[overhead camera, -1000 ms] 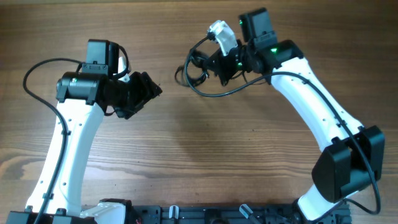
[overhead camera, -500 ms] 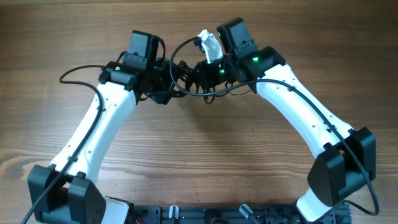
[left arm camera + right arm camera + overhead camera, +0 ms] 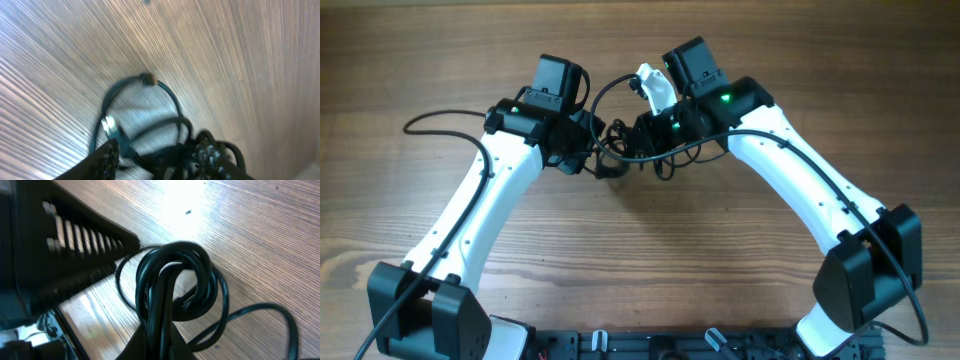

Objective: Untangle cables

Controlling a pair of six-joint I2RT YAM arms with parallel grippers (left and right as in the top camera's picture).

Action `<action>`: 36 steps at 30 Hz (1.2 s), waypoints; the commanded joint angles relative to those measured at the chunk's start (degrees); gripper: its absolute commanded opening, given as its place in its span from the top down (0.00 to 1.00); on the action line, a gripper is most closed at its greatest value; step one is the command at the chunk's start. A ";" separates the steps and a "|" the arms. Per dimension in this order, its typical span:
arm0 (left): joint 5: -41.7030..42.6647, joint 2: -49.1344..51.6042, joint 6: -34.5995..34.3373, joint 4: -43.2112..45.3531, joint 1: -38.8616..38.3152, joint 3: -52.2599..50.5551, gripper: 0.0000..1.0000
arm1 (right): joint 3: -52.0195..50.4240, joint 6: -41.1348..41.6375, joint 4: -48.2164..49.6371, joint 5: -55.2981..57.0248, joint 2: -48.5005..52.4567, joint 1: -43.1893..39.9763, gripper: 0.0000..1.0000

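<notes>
The cables [image 3: 665, 163] are a small black clump hanging between my two grippers over the middle of the wooden table. My right gripper [image 3: 645, 135] is shut on a bundle of strands. In the right wrist view the coil [image 3: 175, 260] rises from the pinched right gripper [image 3: 161, 340]. My left gripper [image 3: 605, 155] is pressed into the clump from the left. In the blurred left wrist view its fingers [image 3: 107, 159] stand apart, with strands crossing the left gripper [image 3: 157, 157]. Beyond it a loop [image 3: 170, 97] with a small plug end [image 3: 147, 78] hangs above the wood.
The left gripper's ribbed black finger [image 3: 75, 245] fills the upper left of the right wrist view, close to the coil. The arms' own thick black wires [image 3: 440, 118] arc beside them. A black rail [image 3: 650, 345] runs along the table's near edge.
My left arm swung in from the left to the clump, and its jaws have narrowed. My right gripper shifted slightly left, carrying the cables, and stayed shut.
</notes>
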 commanded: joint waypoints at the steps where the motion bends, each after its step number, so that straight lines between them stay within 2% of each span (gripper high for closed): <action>1: -6.75 0.70 8.79 0.24 0.72 -0.33 0.33 | 0.96 -5.79 -0.55 0.37 0.04 -0.35 0.96; 3: -6.40 0.70 15.80 1.31 1.64 -0.33 0.33 | 0.96 -7.02 -0.70 -0.48 0.04 -1.03 0.96; 5: -3.17 0.70 23.19 3.23 1.81 -0.33 0.33 | 0.96 -12.13 -1.33 -7.89 0.04 -1.86 0.96; 7: -2.60 0.70 27.30 4.24 2.16 -0.33 0.28 | 0.96 -18.99 -2.73 -16.26 0.04 -2.51 0.96; 9: -2.05 0.70 29.57 4.33 3.85 -0.33 0.29 | 0.96 -25.53 -5.51 -22.18 0.02 -3.04 0.96; 10: 0.42 0.70 31.91 4.42 5.20 -0.33 0.33 | 0.96 -27.78 -6.29 -23.56 0.04 -3.37 0.96; 11: 5.79 0.70 36.87 4.59 6.88 -0.33 0.38 | 0.96 -27.91 -5.95 -23.54 0.02 -3.80 0.96; 13: 12.76 0.70 43.80 4.09 8.59 -0.33 0.43 | 0.96 -26.45 -4.24 -23.56 0.02 -5.03 0.96; 16: 15.28 0.70 49.09 1.57 10.14 -0.33 0.43 | 0.96 -23.26 -1.95 -26.03 0.02 -8.48 0.96; 19: 16.50 0.70 49.11 1.25 10.21 -0.33 0.43 | 0.96 -21.84 -1.79 -28.22 0.04 -11.17 0.96; 21: 21.14 0.63 49.11 0.87 11.06 -0.33 0.43 | 0.96 -21.05 -1.60 -28.15 0.04 -11.61 0.96; 24: 26.32 0.61 46.86 -0.87 11.80 -0.33 0.41 | 0.96 -14.88 0.96 -24.26 0.04 -11.61 0.96; 25: 25.14 0.61 44.24 -1.53 11.43 -0.33 0.39 | 0.96 -14.19 1.73 -24.33 0.04 -11.61 0.96; 30: 13.90 0.07 35.23 -1.29 4.76 -0.31 0.39 | 0.96 -12.31 2.08 -21.49 0.04 -11.61 0.96; 35: 6.95 -7.06 33.59 -1.92 0.46 -0.33 0.36 | 0.96 -12.26 2.12 -21.51 0.04 -11.61 0.96; 36: 3.87 -7.32 33.64 -2.36 -0.79 -0.33 0.32 | 0.96 -11.82 2.14 -21.53 0.04 -11.61 0.96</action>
